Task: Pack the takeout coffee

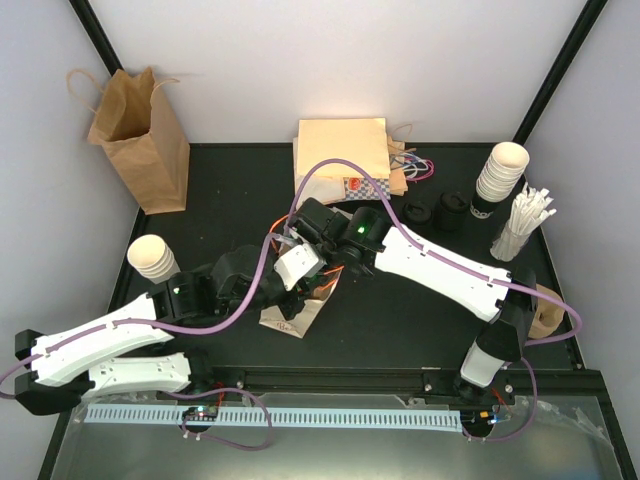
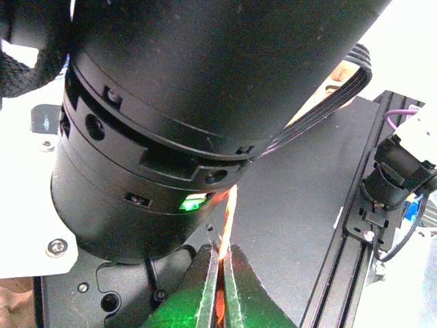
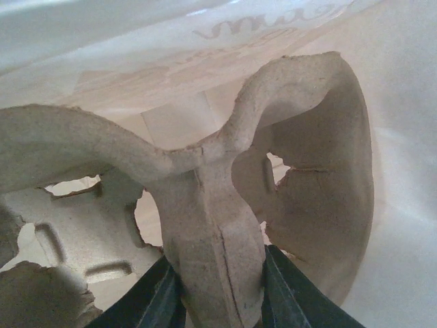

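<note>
Two dark round shapes (image 1: 452,212) sit well beyond the right tool and off to its right, just beside a stack of lidless cups (image 1: 500,172). From above I cannot tell whether either one is the takeout coffee or only a loose lid, so the lidded cup's place stays uncertain.

The right tool (image 3: 220,301) has its jaws partly apart, clamped on the centre rib of a pulp carrier (image 3: 212,225). The carrier's pockets that show hold no cup, and its lower left is cut off by the picture's edge. Pale paper (image 3: 273,27) with faint lettering closes in around the carrier.

The left tool (image 2: 222,290) is pinched fully together on a thin orange bag handle. That handle runs up out of the fingers and disappears behind the other arm's black wrist (image 2: 171,102), which blocks most of that view.

From above, both tools are buried under their own arms over a crumpled bag (image 1: 293,318) on the counter (image 1: 400,320). Farther out, left of the left tool, stand open cream cups (image 1: 152,257) and an upright brown bag (image 1: 145,140).
</note>
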Motion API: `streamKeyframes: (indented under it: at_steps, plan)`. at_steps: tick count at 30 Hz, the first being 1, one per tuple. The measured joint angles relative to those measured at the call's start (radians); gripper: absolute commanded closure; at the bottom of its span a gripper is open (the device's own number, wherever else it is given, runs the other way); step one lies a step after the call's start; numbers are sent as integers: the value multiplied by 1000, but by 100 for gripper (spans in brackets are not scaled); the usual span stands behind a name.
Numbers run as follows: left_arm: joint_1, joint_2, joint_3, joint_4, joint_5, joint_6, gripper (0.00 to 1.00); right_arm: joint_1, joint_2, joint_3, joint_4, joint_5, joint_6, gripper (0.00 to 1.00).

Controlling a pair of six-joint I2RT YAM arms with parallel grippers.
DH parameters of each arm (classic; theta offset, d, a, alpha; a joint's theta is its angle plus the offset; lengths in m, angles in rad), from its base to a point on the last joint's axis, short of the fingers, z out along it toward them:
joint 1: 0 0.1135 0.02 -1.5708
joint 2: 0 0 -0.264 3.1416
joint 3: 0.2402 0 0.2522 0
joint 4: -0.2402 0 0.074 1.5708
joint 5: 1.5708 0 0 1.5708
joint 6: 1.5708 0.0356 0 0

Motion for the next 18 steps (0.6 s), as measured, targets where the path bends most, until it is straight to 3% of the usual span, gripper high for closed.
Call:
streamKeyframes:
  at_steps: [18]
  plan:
    - [0,0,-4,83,198,-34,98,0,17,13,-2,0,-5,69]
